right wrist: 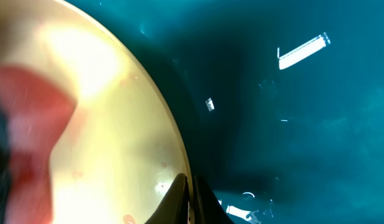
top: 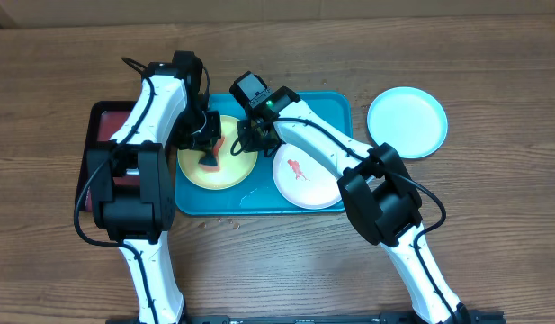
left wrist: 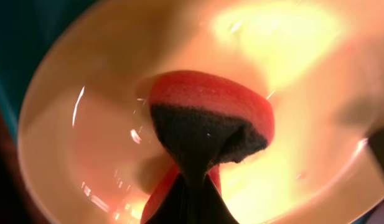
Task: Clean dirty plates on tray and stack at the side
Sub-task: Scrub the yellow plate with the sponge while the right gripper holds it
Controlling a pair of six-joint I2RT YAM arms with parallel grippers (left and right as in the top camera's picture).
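Sponge (left wrist: 207,124) fills the left wrist view, red on top, dark scrubbing face underneath, and it's pressed onto the yellow-green plate (top: 234,173)! The left pincer (top: 207,144) is clamped tight on that sponge. Over on the plate's far edge the right pincer (right wrist: 188,199) has its fingers pressed together on the rim, bracing it. That plate sits at the left end of the teal tray (top: 335,108), and beside it on the tray lies the white plate (top: 317,184), red smear plain to see, so it looks untouched. Off the tray, on the table (top: 493,225) to the right, the light blue plate (top: 407,121) lies alone and looks clean. My read: one done, one being scrubbed, one waiting, nothing stacked yet. A dark red tray (top: 99,121) peeks out beneath the left arm.

Hard to call: any smears on the yellow-green plate are hidden by sponge and arms, the wrist views blur badly, and the left fingers melt into the sponge's dark side.
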